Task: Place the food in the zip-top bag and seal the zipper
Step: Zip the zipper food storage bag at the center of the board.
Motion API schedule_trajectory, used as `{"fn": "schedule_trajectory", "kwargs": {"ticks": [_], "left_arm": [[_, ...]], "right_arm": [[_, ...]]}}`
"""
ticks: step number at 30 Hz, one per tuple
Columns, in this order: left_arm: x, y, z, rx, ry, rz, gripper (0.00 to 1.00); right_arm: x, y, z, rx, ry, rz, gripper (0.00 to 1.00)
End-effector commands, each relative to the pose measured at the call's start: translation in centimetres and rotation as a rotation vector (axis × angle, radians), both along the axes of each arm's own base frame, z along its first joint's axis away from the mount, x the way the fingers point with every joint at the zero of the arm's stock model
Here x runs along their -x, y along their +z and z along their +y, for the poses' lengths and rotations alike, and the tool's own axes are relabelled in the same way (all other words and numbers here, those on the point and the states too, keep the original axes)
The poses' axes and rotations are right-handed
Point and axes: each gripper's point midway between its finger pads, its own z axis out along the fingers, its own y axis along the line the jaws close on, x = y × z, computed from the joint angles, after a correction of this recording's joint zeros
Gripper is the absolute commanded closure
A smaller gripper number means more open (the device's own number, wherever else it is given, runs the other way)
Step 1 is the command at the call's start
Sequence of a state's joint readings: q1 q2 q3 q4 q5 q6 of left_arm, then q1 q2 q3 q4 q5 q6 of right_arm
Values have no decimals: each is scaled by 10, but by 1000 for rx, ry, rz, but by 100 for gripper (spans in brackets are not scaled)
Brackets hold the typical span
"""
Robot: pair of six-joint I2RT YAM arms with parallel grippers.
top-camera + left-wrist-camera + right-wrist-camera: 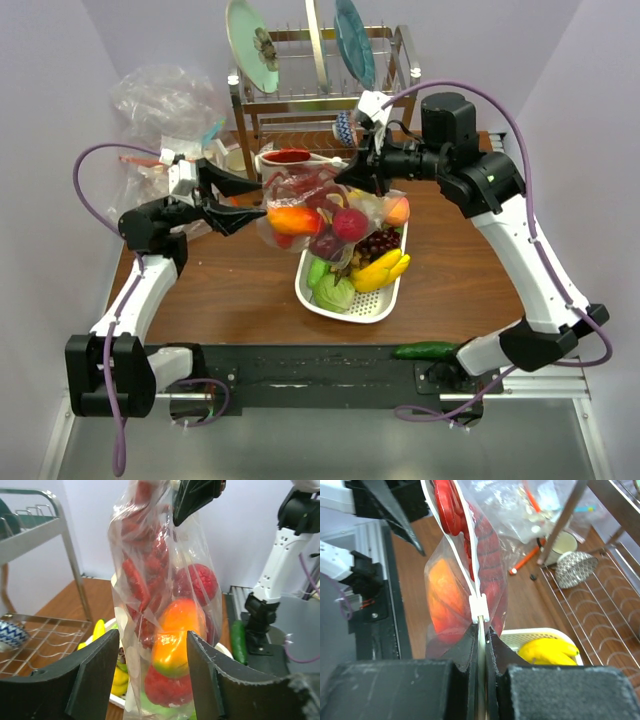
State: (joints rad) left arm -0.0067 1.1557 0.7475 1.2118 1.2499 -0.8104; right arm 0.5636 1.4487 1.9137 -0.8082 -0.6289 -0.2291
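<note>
1. The right gripper [480, 630] clamps the zipper [478, 607] at the mouth of the zip-top bag [145, 555], holding the bag in the air.
2. The bag holds the food [172, 640], red and orange pieces.
3. The left gripper [152, 645] has its jaws apart, straddling the bag.
4. Beneath the right gripper, a white tray [352, 314] holds bananas [380, 270].

the zip-top bag [150, 580] is cut off top and bottom in the left wrist view. its zipper [478, 606] ends hidden inside the right gripper [481, 632]; under the bag, the white tray [350, 313] is partly hidden.

Filled zip-top bag [322, 212] between left gripper [260, 200] and right gripper [342, 178], above tray [350, 312]
</note>
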Motion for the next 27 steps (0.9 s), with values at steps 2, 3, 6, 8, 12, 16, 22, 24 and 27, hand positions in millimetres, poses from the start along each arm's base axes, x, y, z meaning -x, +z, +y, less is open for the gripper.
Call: {"fn": "schedule_trajectory", "kwargs": {"ticks": [2,3,6,8,12,16,22,24,27], "left_arm": [[40,31,-1,-13,-73,-267,42],[39,32,-1,-11,-73,-263,43],[40,35,-1,-9,-74,-268,42],[42,38,-1,-8,-74,-279,41],[44,43,-1,-7,-77,-284,40],[46,50,-1,0,-79,-291,40],[44,56,-1,9,-75,-297,43],[43,58,-1,11,-76,-298,49],[42,59,-1,5,-78,-302,54]], "right_arm": [[25,35,3,-95,109,-87,100],[27,35,3,-97,118,-86,100],[28,31,3,-92,125,-77,100],[30,28,3,-88,134,-70,100],[31,21,4,-82,142,-58,100],[29,12,5,-71,149,-36,100],[33,10,7,-78,170,-28,100],[33,9,8,-76,171,-23,100],[32,7,8,-74,173,-17,100]]}}
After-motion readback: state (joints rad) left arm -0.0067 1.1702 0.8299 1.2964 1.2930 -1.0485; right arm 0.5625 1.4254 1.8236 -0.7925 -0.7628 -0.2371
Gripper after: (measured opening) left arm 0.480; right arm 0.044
